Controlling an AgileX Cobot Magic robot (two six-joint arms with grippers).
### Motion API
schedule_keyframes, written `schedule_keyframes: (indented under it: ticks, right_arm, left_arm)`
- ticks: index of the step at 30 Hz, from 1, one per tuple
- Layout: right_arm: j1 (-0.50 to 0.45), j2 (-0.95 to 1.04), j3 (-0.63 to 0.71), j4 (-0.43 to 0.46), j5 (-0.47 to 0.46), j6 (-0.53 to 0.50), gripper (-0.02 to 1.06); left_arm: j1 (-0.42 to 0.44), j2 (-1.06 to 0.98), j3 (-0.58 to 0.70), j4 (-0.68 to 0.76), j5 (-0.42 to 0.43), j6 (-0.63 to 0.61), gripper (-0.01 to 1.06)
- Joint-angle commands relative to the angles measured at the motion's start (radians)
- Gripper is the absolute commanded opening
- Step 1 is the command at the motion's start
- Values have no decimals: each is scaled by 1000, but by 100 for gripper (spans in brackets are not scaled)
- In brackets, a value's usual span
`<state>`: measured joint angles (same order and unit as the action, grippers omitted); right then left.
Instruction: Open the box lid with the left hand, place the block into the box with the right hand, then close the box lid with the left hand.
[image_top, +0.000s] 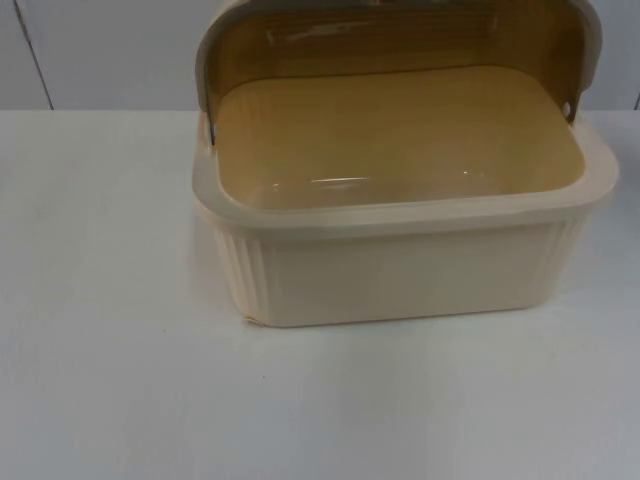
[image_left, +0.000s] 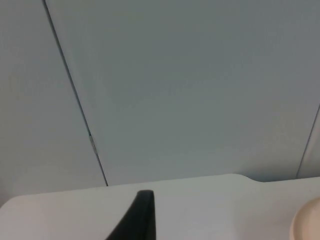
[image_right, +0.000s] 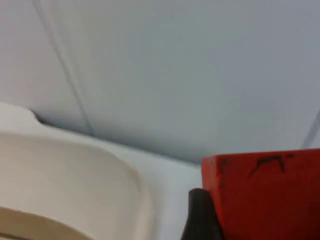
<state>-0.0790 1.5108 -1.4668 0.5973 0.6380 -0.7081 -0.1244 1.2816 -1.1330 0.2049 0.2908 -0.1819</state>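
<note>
Box (image_top: 400, 270): centre frame, lid (image_top: 400, 40) up, we see it empty.
Block (image_right: 265, 195): rigid, light; right gripper (image_right: 210, 220) clamped on its sides.
Left gripper (image_left: 137, 220): waits, jaws unclear.

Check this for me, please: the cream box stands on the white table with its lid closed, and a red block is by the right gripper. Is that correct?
One thing is wrong: the lid is open, not closed. In the top view it stands raised behind the cream box, whose yellowish inside is bare. The rest holds: the box is on the white table, and the right wrist view shows the red block against the right gripper's fingertip.
</note>
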Motion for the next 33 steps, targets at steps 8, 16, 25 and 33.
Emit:
schedule_keyframes:
  ticks: [8, 16, 25, 33]
  right_arm:
    - [240, -232, -1, -8, 0, 80, 2]
    - [549, -322, 218, -213, -313, 226, 2]
    - [662, -284, 509, -226, -684, 256, 2]
    - [662, -102, 581, -229, -760, 256, 2]
  left_arm:
    - [-4, -3, 0, 4, -17, -10, 104]
    - [-5, -3, 0, 4, -15, -10, 104]
    - [-5, -3, 0, -4, -9, -10, 104]
    - [-5, -3, 0, -4, -9, -10, 104]
